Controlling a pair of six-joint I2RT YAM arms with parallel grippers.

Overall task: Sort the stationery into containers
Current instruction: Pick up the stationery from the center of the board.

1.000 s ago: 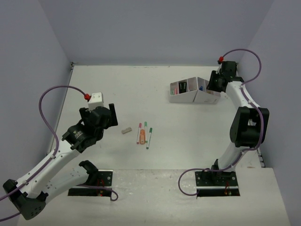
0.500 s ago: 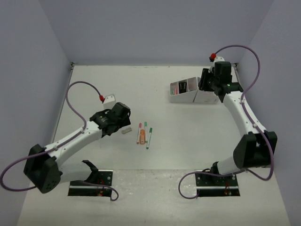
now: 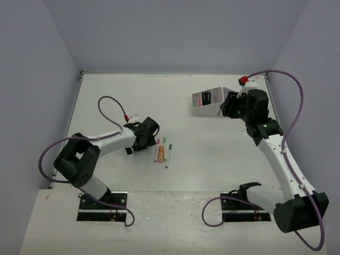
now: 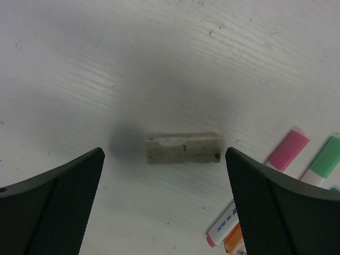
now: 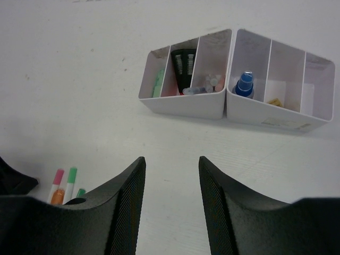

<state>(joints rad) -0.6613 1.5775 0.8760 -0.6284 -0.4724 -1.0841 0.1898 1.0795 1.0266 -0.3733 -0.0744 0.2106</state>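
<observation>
A small grey block (image 4: 183,147) lies flat on the table, between the spread fingers of my left gripper (image 4: 164,152), which is open and not touching it. In the top view the left gripper (image 3: 139,142) hovers over that spot and hides the block. Just to its right lie a pink-capped pen (image 3: 158,143), two green-capped pens (image 3: 169,155) and an orange highlighter (image 3: 161,153). The white containers (image 5: 183,106) stand at the far right with several items inside. My right gripper (image 5: 171,159) is open and holds nothing, a little in front of them.
The right arm covers the right half of the containers (image 3: 204,110) in the top view. A blue-capped item (image 5: 243,85) and a black mesh piece (image 5: 184,66) stand in the compartments. Walls close the table at the back and sides.
My left arm has swung right and down over the grey block. My right gripper has drawn back from the containers and its jaws have widened.
</observation>
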